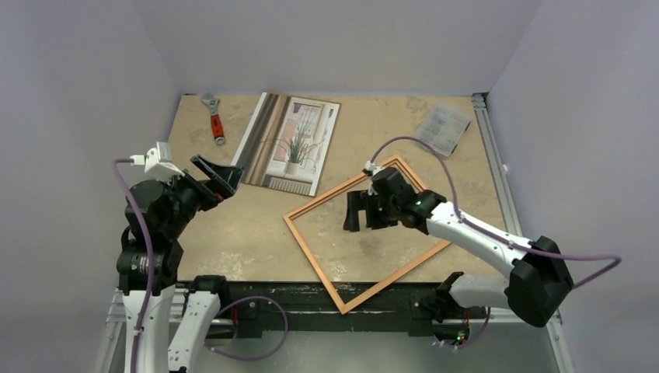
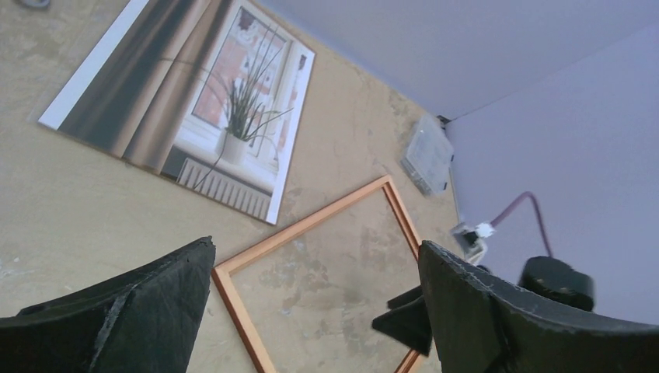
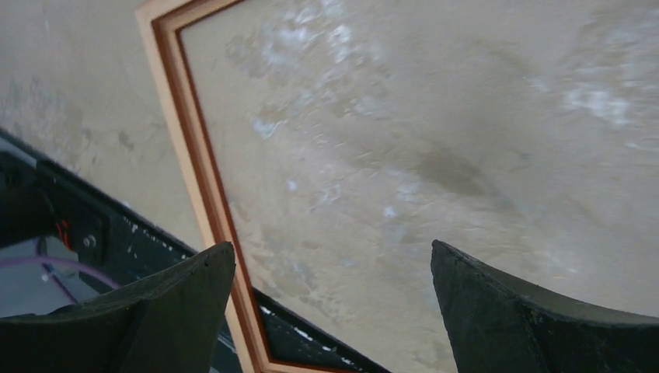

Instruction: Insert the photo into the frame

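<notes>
While left pincer [image 1: 218,174] and right pincer [image 1: 364,214] gape wide, photo [image 1: 291,144] shows potted grass, thin orange-brown frame [image 1: 312,264] nearby

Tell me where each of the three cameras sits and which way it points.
Top external: above and behind the bases, looking down on the tan table, left gripper and right gripper.
Left wrist: high, facing the rectangular potted-plant photo and thin orange-brown wooden frame past its open fingers.
Right wrist: facing down into the frame, open fingers showing.
All share the frame.
</notes>
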You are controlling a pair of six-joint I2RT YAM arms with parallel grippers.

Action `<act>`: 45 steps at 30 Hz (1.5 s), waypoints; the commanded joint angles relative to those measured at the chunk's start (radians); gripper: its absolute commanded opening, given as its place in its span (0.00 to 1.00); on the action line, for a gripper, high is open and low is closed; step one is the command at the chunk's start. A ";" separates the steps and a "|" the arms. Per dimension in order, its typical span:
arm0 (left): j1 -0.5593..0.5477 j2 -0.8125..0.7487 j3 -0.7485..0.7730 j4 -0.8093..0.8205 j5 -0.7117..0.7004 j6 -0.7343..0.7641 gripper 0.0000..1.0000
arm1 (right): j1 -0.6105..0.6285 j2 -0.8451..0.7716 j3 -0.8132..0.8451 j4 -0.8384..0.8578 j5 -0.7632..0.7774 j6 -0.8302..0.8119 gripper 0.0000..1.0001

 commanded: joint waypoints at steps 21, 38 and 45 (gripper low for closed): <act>0.002 -0.011 0.263 -0.260 -0.037 0.163 1.00 | 0.725 0.685 0.579 -0.284 0.556 0.121 0.72; 0.002 0.032 0.215 -0.251 -0.006 0.158 1.00 | 0.677 0.623 0.393 -0.129 0.418 0.107 0.01; 0.002 0.065 0.191 -0.250 0.002 0.149 1.00 | 0.678 0.456 0.259 -0.057 0.412 -0.046 0.00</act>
